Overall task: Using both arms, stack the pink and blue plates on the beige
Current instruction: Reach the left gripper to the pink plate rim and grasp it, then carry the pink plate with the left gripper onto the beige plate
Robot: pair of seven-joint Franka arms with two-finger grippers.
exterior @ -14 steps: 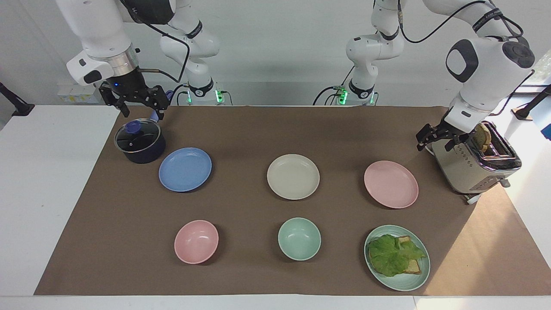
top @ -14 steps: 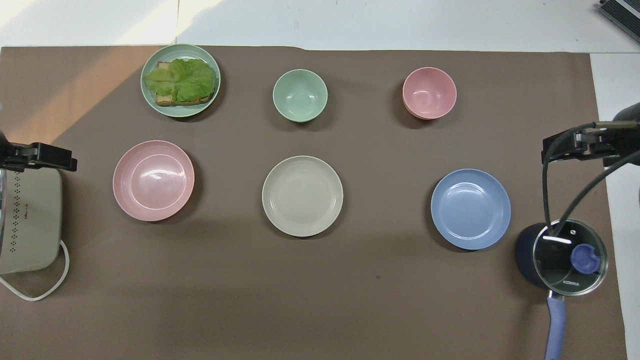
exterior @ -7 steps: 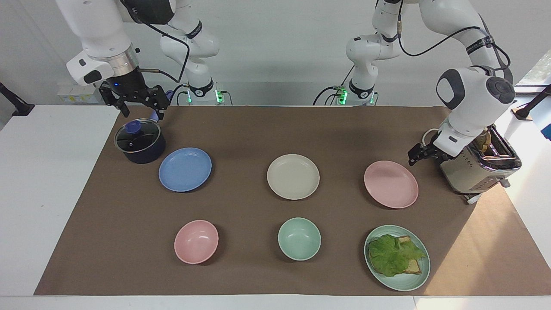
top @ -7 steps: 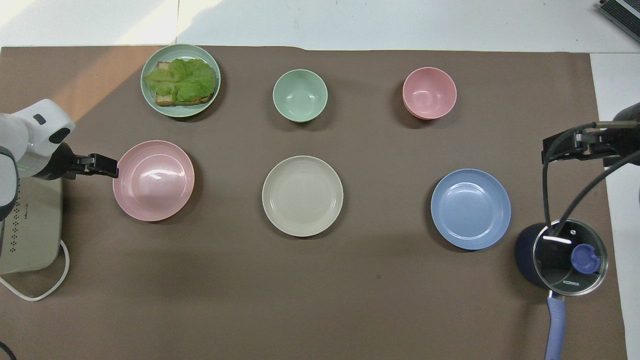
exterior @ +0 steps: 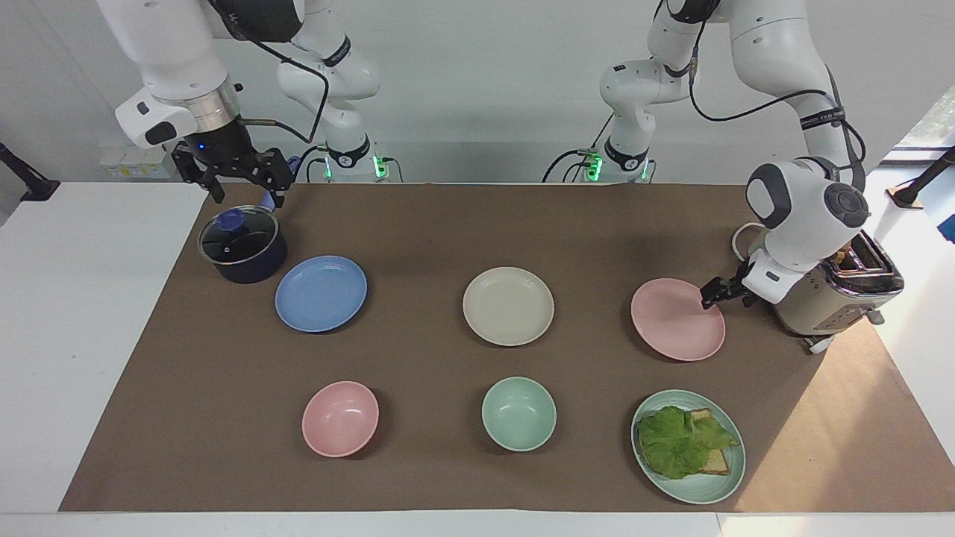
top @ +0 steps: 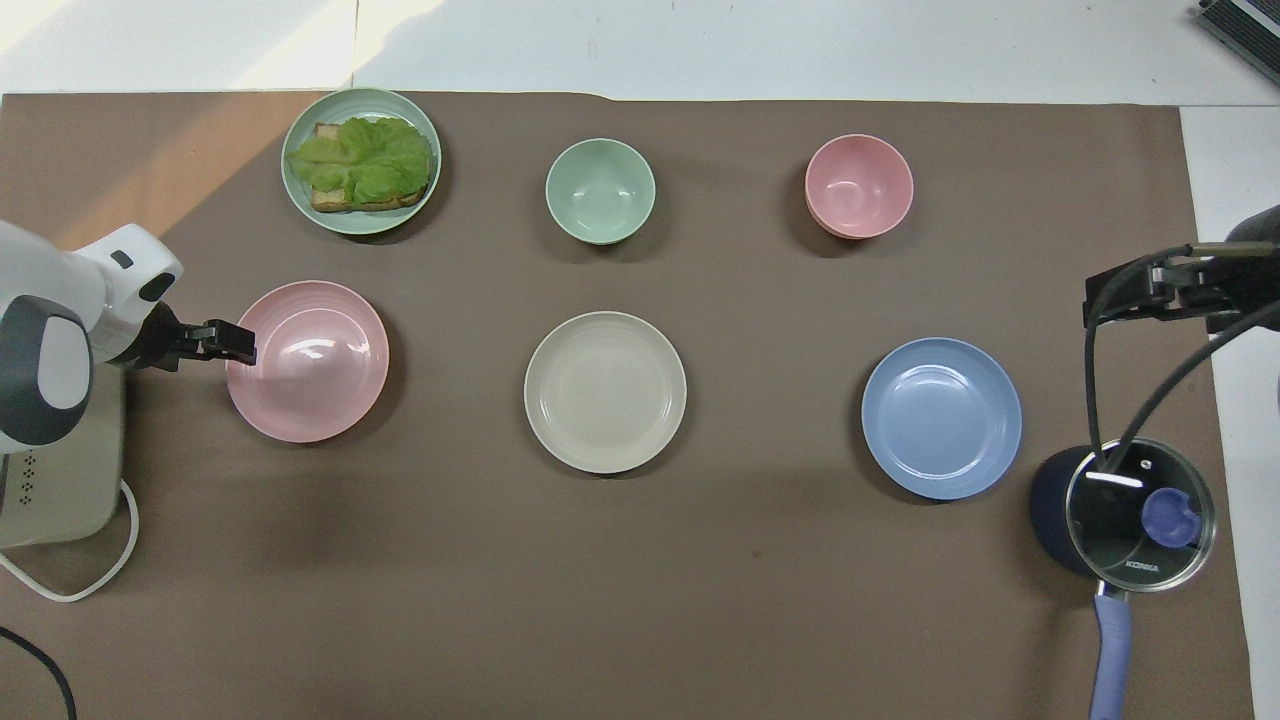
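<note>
The pale pink plate [exterior: 675, 324] [top: 310, 375] lies flat on the brown mat toward the left arm's end. My left gripper [exterior: 707, 298] [top: 240, 342] is low at its rim on the toaster's side, open, with nothing lifted. In the middle of the mat sits the beige plate [exterior: 508, 306] [top: 605, 392]. The blue plate [exterior: 321, 293] [top: 942, 418] lies toward the right arm's end. My right gripper [exterior: 246, 195] [top: 1110, 295] waits open in the air over the dark pot, holding nothing.
A dark pot with a glass lid [exterior: 242, 245] [top: 1125, 510] stands beside the blue plate, and a toaster [exterior: 828, 294] [top: 55, 470] beside the pink plate. Farther from the robots stand a pink bowl [exterior: 340, 418], a mint bowl [exterior: 518, 414] and a mint plate [exterior: 701, 492] with lettuce and toast.
My left arm has swung down from over the toaster and brought its gripper to the pink plate's rim. The right arm and all the plates have stayed put.
</note>
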